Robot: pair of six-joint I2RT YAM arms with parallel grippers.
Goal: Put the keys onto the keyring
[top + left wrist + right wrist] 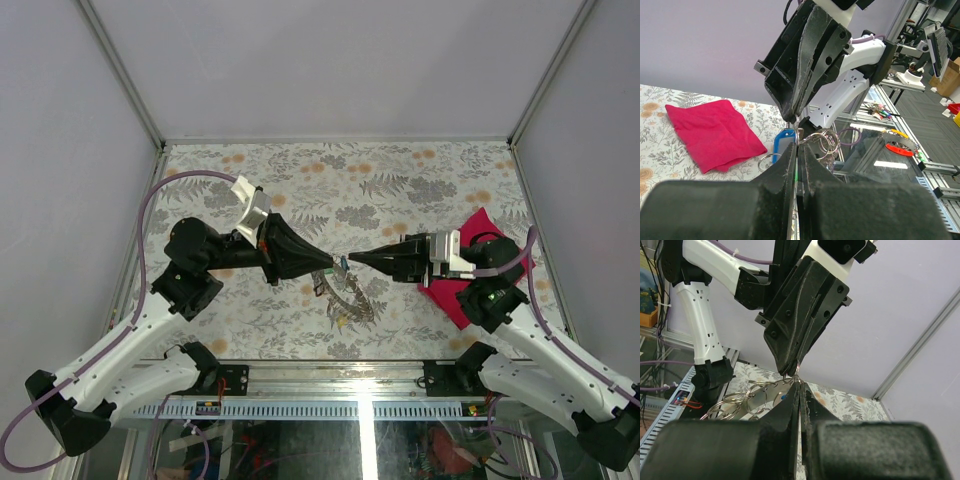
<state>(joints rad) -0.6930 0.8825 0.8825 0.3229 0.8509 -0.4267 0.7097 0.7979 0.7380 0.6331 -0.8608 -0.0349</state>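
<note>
Left pincer (pixel 331 262) and right pincer (pixel 356 260) both clamp one keyring (pixel 350 298); one red cloth (pixel 445 294) lies right of it.

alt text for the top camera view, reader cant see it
Two robot arms meet tip to tip, left claw and right claw both shut, at the keyring in the middle of a floral table. A red cloth lies under the right arm.

Floral table (pixel 400 180) carries a red cloth (pixel 715 132)
</note>
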